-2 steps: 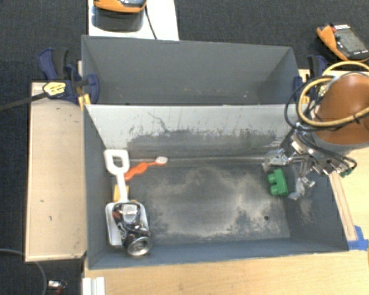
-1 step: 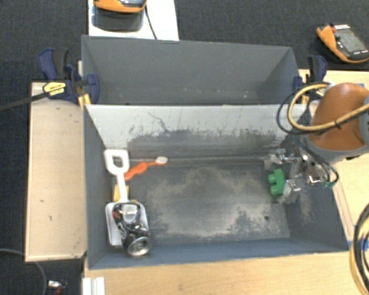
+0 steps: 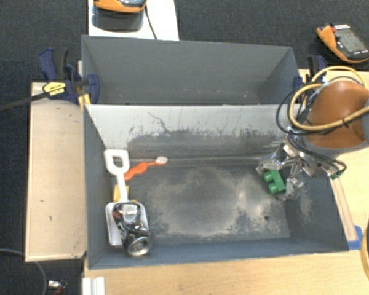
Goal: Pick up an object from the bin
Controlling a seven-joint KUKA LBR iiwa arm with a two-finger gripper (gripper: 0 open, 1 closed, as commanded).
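Can [image 3: 136, 242] sits front-left, white scoop [image 3: 118, 166] behind it; at right, gripper [image 3: 280, 178] clamped on green block [image 3: 272, 180].

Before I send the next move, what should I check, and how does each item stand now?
1. The end effector is low at the right of the grey metal bin: ok.
2. The small green plastic block is right at the end effector: ok.
3. Green block secured for lifting: cannot tell.
4. Floor around the green block free of other things: ok.
5. White plastic scoop, orange-handled brush and metal can well away at the left: ok.
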